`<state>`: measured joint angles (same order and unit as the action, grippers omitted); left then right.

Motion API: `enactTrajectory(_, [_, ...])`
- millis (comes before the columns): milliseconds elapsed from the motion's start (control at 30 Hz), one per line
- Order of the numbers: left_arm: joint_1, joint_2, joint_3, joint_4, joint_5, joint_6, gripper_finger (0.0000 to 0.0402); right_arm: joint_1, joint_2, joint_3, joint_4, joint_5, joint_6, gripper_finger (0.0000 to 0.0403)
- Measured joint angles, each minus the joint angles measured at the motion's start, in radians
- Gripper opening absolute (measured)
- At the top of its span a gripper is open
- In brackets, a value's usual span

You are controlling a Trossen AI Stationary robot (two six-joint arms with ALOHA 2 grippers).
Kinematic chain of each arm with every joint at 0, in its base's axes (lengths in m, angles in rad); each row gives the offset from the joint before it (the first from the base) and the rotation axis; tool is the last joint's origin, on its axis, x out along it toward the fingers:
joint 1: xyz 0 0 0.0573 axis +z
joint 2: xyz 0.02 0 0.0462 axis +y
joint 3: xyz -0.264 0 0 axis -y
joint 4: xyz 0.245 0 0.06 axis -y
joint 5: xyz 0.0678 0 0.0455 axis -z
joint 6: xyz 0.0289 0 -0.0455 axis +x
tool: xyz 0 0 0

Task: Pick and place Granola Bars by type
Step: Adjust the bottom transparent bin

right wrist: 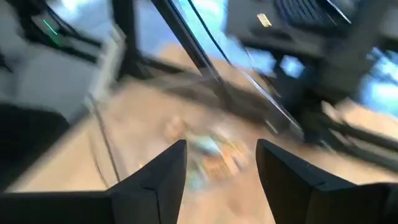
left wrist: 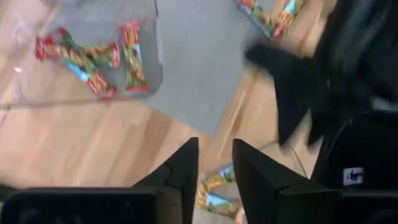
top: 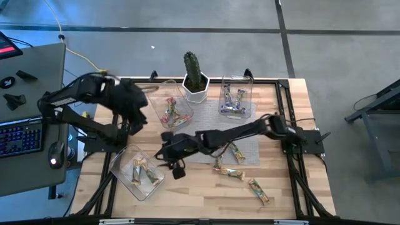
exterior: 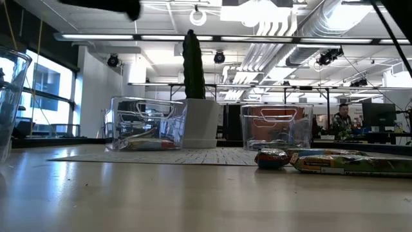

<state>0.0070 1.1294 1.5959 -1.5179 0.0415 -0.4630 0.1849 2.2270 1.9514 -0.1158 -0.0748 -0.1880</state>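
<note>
Both arms up over the table, nothing gripped

Left gripper point(top: 139, 119) hung half-closed and empty; right gripper point(top: 167, 150) was spread, empty (beside the near tub point(top: 137, 172)). Granola Bars point(top: 230, 173) lay loose on the wood and in three tubs.

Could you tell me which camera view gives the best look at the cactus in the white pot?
The high view: the cactus shows whole from above, standing between two clear tubs at the table's far edge. The low view shows it side-on, dark against the ceiling lights. Neither wrist view shows it.
</note>
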Motion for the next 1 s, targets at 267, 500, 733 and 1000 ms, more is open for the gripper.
enactTrajectory(267, [-0.453,0.0,-0.193,0.02,-0.241,-0.522,0.0016,-0.001,-0.191,0.0,-0.447,0.354,-0.053,0.0177])
enactTrajectory(500, [-0.744,0.026,-0.592,0.375,-0.319,-0.843,0.0005,-0.017,-0.296,0.0,-0.642,0.566,-0.033,0.0177])
enactTrajectory(733, [-0.773,0.055,-0.845,0.604,-0.29,-0.975,0.0001,-0.043,-0.322,-0.002,-0.65,0.574,-0.03,0.0177])
enactTrajectory(1000, [-0.773,0.056,-0.928,0.71,-0.368,-0.924,0.0001,-0.055,-0.321,-0.002,-0.653,0.569,-0.01,0.0177])
